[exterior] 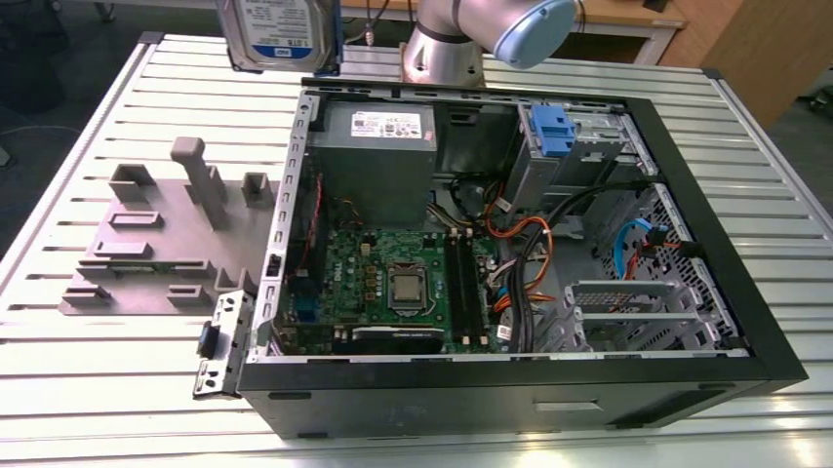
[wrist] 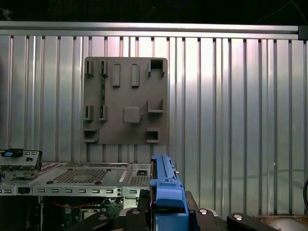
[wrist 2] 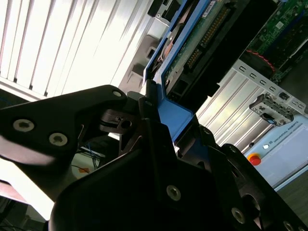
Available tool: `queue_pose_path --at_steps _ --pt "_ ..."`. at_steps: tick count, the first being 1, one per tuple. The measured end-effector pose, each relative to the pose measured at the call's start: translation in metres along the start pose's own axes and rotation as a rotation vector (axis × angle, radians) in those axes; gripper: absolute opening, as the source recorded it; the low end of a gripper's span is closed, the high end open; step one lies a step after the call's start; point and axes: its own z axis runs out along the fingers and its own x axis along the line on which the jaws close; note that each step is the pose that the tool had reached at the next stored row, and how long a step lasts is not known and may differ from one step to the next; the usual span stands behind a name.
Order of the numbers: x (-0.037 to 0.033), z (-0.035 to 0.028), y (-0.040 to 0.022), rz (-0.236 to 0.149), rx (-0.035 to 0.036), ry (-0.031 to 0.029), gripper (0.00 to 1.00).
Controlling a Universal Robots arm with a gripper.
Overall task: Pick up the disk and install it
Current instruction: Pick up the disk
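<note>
Slatted metal table point(exterior: 92, 390), disk point(exterior: 276, 29) clamped in end effector point(wrist 2: 168, 120)

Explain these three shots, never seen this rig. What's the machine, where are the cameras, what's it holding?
It is one robot arm standing at the far edge of a ribbed metal table. The exterior view comes from a camera off the arm, looking down on the table. Both wrist views come from cameras riding on the arm near its claw, the black part in the second wrist view. On the table sit an open computer case and, on the exterior view's left, a grey moulded holder tray. The claw is clamped on the blue side rail of the disk, a hard drive held in the air above the table.
</note>
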Motion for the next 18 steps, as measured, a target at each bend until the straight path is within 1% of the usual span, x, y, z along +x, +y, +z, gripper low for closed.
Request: queue_pose_path --at_steps 5,6,18 --pt "0.0 0.0 -0.002 0.0 0.0 0.0 0.36" --pt "0.0 0.0 -0.0055 0.0 0.0 0.0 0.36" --pt "-0.0001 0.0 -0.0103 0.0 0.0001 0.0 0.36"
